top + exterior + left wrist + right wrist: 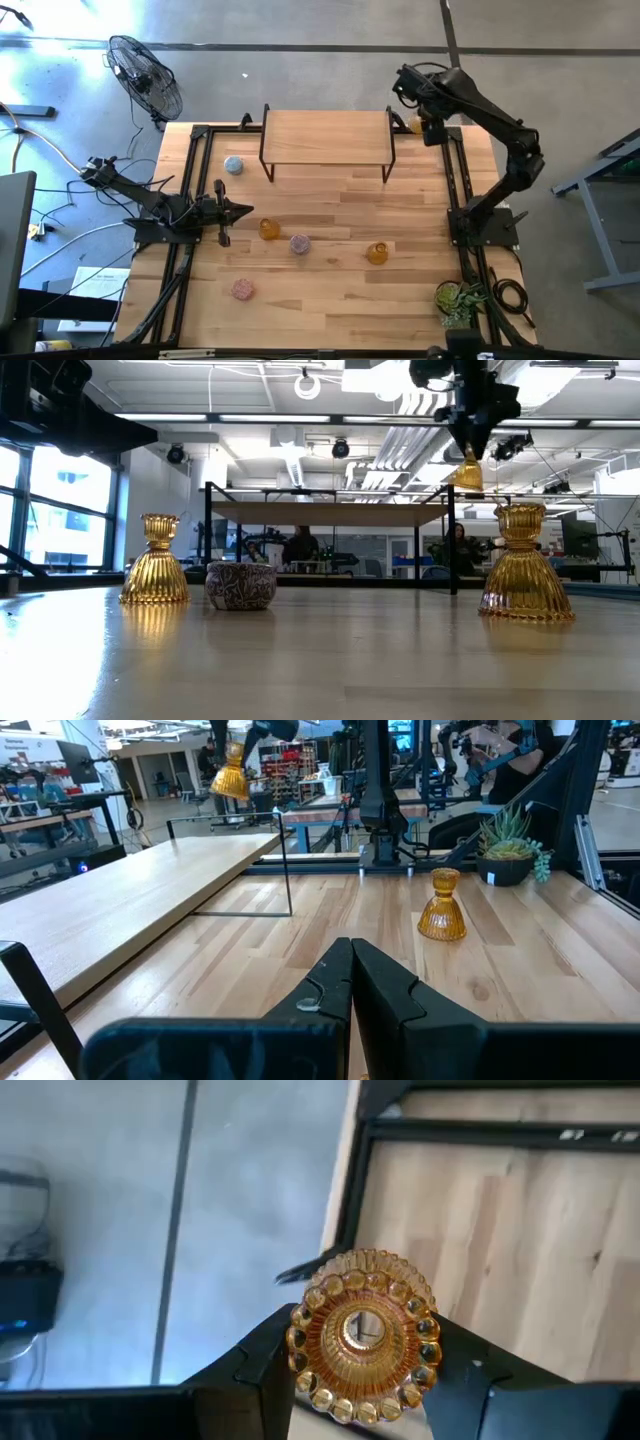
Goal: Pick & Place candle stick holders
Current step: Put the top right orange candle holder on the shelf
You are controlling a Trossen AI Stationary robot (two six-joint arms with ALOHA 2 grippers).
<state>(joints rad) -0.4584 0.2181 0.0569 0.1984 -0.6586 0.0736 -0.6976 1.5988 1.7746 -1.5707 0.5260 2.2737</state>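
Note:
My right gripper [428, 127] is raised in the air at the table's far right corner, beside the right end of the wooden shelf [325, 138], and is shut on an amber candle stick holder [467, 471]. On the table stand a pale blue holder [234, 166], two amber ones [269, 229] [377, 253] and two pink ones [299, 243] [242, 290], each on its base. My left gripper [238, 210] waits shut at the table's left side, pointing level toward the amber holder beside it. My right gripper pinches the amber holder between its two fingers [262, 1365], on two opposite sides of its ribbed body [300, 1342]. The fingers slant down from above. The holder hangs upright below them, flared base [467, 480] down, lifted clear of table and shelf; its neck is hidden between the fingers in the low view.
The raised wooden shelf on black metal legs [268, 160] spans the far middle of the table. A green potted plant [460, 298] stands at the near right corner. Black frame rails [455, 190] run along both sides. People show in the room beyond the table.

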